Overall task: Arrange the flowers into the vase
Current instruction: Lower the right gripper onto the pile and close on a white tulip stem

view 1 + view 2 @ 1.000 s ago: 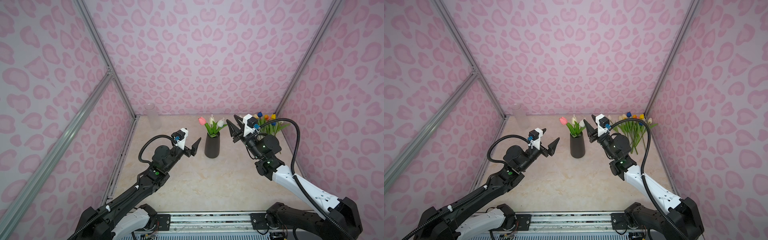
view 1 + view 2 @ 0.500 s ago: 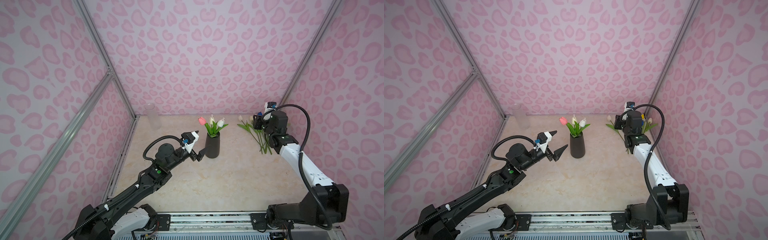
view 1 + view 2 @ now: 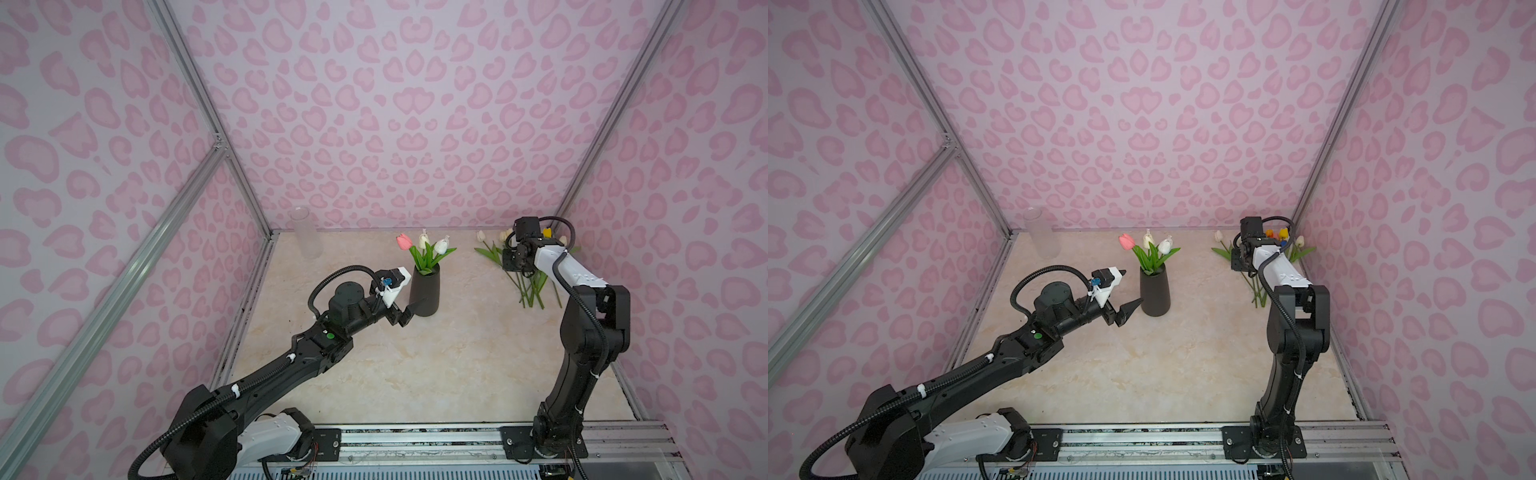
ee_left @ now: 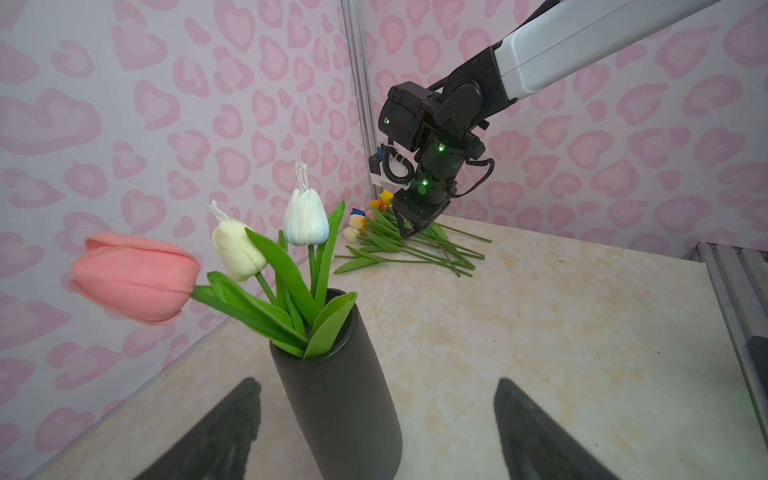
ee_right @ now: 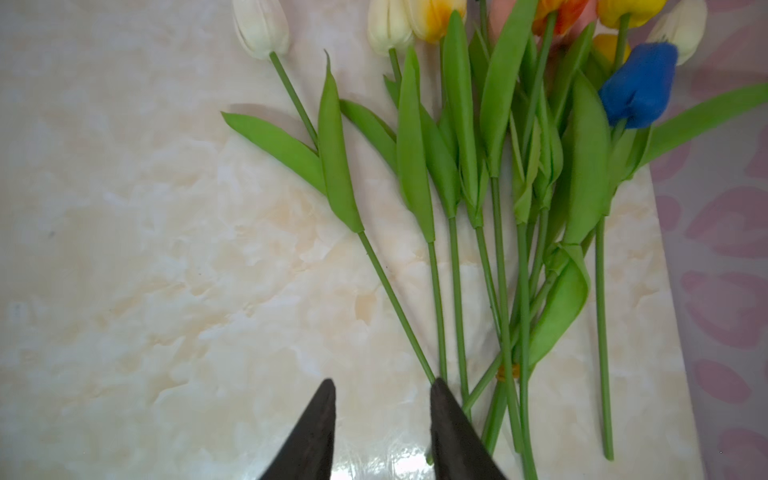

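The black vase [image 3: 424, 291] [image 3: 1155, 291] [image 4: 340, 407] stands mid-table holding a pink tulip [image 4: 133, 276], a cream one and a white one. My left gripper [image 3: 409, 313] [image 4: 376, 384] is open, its fingers reaching past either side of the vase's upper part without touching it. The other flowers [image 3: 530, 282] [image 3: 1258, 286] [image 5: 457, 208] lie in a loose pile at the back right, heads toward the wall. My right gripper [image 3: 517, 270] [image 5: 382, 382] points down at their stem ends, open with a narrow gap and nothing between; one finger [image 5: 449, 415] covers the end of a stem.
A clear glass cylinder [image 3: 305, 232] [image 3: 1042, 232] stands in the back left corner. Pink patterned walls close in the table on three sides, the right one just past the flower pile. A metal rail [image 3: 415, 440] runs along the front edge.
My right arm swung from beside the vase to the flower pile at the back right and lowered, its jaws narrowing. My left gripper moved forward to the vase.
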`<state>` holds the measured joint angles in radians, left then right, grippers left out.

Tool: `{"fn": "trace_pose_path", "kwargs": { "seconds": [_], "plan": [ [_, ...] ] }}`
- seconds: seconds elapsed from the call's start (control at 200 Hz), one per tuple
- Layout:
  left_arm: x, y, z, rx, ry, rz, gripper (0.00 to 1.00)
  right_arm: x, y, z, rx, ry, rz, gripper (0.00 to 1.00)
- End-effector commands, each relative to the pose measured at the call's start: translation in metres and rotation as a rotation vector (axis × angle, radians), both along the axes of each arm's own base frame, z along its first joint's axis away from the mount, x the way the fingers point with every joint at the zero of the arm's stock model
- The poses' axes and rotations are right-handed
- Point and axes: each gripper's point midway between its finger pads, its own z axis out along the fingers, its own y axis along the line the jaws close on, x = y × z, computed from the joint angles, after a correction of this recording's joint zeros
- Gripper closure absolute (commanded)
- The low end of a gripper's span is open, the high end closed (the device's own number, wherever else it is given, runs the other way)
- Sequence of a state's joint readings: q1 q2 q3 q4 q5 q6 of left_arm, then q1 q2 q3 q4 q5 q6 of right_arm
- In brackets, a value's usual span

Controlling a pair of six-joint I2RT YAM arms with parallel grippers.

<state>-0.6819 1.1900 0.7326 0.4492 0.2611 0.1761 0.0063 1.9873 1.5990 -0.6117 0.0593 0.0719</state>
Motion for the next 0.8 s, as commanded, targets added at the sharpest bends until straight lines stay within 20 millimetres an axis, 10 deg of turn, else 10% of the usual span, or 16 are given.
{"fn": "trace_pose_path", "kwargs": {
  "seconds": [0.0,0.325,0.795],
  "plan": [
    [0.003,0.001,0.005,-0.002,-0.014,0.017,0.11,-0.01,-0.007,-0.025,-0.052,0.129,0.013,0.61],
    [0.005,0.002,0.009,-0.004,-0.013,0.028,0.11,0.001,-0.005,-0.079,-0.006,0.251,0.04,0.61],
    [0.004,0.002,0.015,-0.01,-0.023,0.024,0.11,0.009,-0.01,-0.083,0.052,0.228,0.029,0.63]
  ]
}}
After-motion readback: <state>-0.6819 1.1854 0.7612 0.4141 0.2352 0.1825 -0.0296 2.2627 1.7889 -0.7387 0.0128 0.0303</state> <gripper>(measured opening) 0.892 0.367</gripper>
